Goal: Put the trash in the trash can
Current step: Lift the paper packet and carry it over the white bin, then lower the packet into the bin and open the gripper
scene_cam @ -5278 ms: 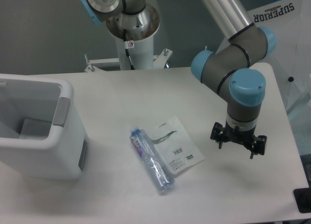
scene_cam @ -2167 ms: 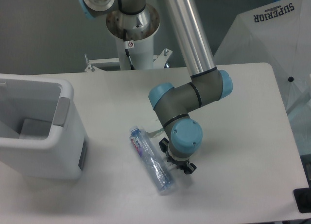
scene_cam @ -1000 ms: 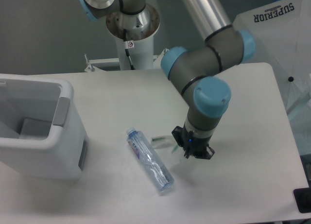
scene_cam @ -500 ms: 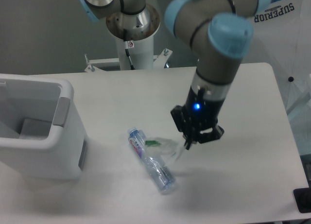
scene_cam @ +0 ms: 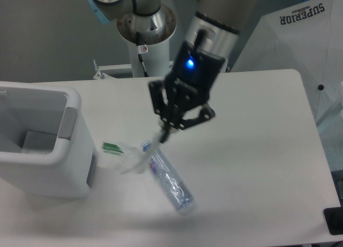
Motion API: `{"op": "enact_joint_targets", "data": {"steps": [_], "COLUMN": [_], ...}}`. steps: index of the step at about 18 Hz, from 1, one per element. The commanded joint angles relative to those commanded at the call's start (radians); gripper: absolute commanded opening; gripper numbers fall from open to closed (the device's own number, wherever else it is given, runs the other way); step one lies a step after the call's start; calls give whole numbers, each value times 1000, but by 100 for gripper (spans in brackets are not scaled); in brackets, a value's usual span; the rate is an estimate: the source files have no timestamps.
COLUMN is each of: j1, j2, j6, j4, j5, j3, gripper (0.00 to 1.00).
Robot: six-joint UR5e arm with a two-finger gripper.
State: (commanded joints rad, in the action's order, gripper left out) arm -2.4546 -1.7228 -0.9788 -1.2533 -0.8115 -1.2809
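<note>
Gripper [scene_cam: 165,130] raised over the table [scene_cam: 257,150], fingertips pinched shut on one corner of the wrapper [scene_cam: 131,156], which hangs down and to the left as a pale, motion-blurred sheet with only a green patch legible, barcode not readable. Below the gripper, bottle [scene_cam: 168,177] lying flat, its cap end partly hidden behind the dangling wrapper; far left, bin [scene_cam: 69,166] cut off by the frame edge, open-topped, only a grey patch of its inside visible. Bare tabletop between wrapper and bin, wrapper's free end near the bin's right wall.
</note>
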Motion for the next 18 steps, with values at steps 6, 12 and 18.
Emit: {"op": "enact_joint_targets", "data": {"steps": [6, 12, 18], "j1": [80, 85, 104], "j2": [60, 109, 115], "j6": [35, 49, 91], "j4": [15, 47, 83], "j5": [14, 78, 95], "j3": [-9, -20, -41], "gripper": [0, 0, 0]}}
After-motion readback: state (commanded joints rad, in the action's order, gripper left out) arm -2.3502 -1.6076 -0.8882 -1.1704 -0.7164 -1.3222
